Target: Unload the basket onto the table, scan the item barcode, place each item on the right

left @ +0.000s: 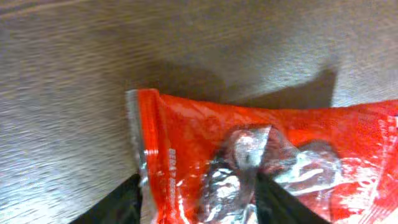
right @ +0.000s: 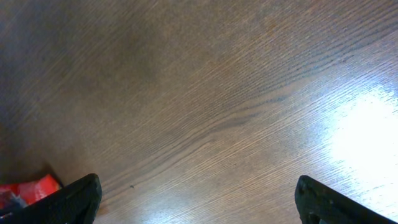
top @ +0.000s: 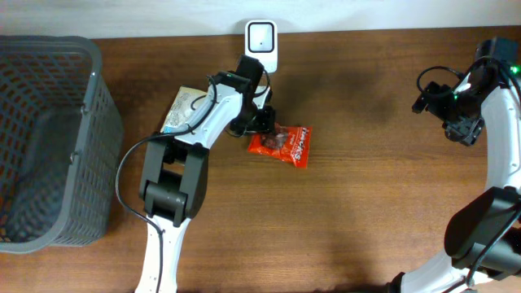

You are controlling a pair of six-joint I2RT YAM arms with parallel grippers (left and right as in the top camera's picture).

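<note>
A red snack packet (top: 282, 145) with silvery wrapped pieces showing through it lies on the wooden table, just below the white scanner (top: 261, 42) at the back edge. My left gripper (top: 263, 124) is at the packet's left end. In the left wrist view its two dark fingers (left: 118, 202) are on either side of the crumpled red packet (left: 199, 149), and the left gripper (left: 199, 196) is still partly open, closing on that end. My right gripper (top: 464, 130) hangs at the far right, away from the packet. The right gripper (right: 199, 196) is wide open over bare wood. No barcode shows.
A grey mesh basket (top: 49, 138) fills the left side of the table. A pale flat packet (top: 181, 110) lies partly under my left arm. A corner of the red packet (right: 28, 190) shows at the right wrist view's lower left.
</note>
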